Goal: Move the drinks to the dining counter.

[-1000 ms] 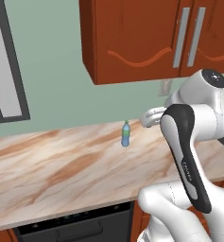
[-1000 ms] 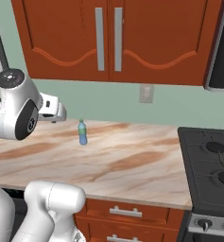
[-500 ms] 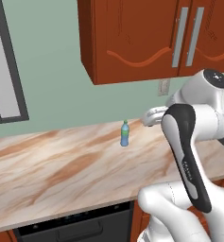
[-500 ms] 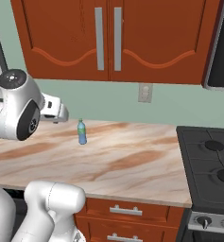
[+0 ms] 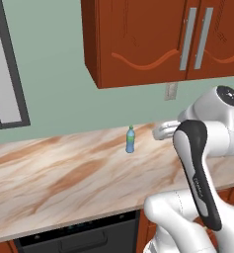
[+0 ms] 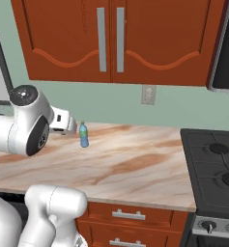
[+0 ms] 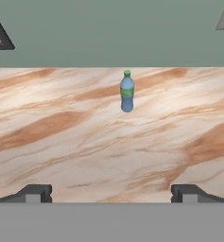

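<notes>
1. Little is being changed from the earlier pictures: the blue plastic bottle is being seen at nearly the same spot against the wall, but the arm has been moved a little, its hand now being held lower.
2. Overhead, the reddish-brown wall cabinets with silver handles are being shown above the pale green wall, with an outlet set below them.
3. The marble worktop is being shown running under the cabinets, with a black stove adjoining it at the right of the right base view.
4. The white arm is being held folded high over the worktop's front edge, seemingly so that the hand is being levelled at the bottle from the side.
5. The gripper is being kept with its jaws fully apart and nothing between them; its fingertips are being shown low in the hand view, well short of the bottle, which is being framed roughly between them, a line-up that is being judged fit for a straight approach.
6. The bottle, blue with a green band and cap, is being left upright on the worktop near the wall, well apart from the stove, and is not yet being carried toward the dining counter.
</notes>
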Robot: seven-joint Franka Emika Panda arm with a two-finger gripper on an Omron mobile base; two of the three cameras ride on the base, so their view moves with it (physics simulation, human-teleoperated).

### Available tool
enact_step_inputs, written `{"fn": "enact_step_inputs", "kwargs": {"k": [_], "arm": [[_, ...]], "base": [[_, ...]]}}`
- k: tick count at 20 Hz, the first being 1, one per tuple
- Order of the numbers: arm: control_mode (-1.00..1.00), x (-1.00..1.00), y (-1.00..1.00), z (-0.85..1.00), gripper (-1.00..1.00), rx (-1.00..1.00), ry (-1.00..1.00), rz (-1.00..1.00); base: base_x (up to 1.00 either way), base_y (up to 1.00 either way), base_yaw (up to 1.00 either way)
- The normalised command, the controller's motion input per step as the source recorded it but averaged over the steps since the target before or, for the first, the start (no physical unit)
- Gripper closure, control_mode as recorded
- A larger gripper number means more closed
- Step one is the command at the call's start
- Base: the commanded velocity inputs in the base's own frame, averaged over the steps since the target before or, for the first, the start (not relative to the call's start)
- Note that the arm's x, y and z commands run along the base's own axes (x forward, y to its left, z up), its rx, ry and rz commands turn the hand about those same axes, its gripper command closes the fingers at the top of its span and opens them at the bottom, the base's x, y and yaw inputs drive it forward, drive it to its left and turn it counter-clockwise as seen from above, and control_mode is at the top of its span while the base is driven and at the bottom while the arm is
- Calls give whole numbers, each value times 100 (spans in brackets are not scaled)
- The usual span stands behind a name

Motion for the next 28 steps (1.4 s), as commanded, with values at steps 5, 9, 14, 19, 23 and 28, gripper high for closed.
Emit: {"fn": "enact_step_inputs", "kwargs": {"k": [5,9,14,19,23,28], "arm": [[-100,0,-4,-33,-100,1,-4,0],[-100,30,-4,-34,-100,4,0,0],[-100,46,-2,-25,-100,8,0,0],[-100,52,-3,-18,-100,5,0,0],[-100,36,0,-3,-100,0,0,0],[-100,33,0,-6,-100,0,5,0]], "base": [[0,0,0],[0,0,0],[0,0,0],[0,0,0],[0,0,0],[0,0,0]]}}
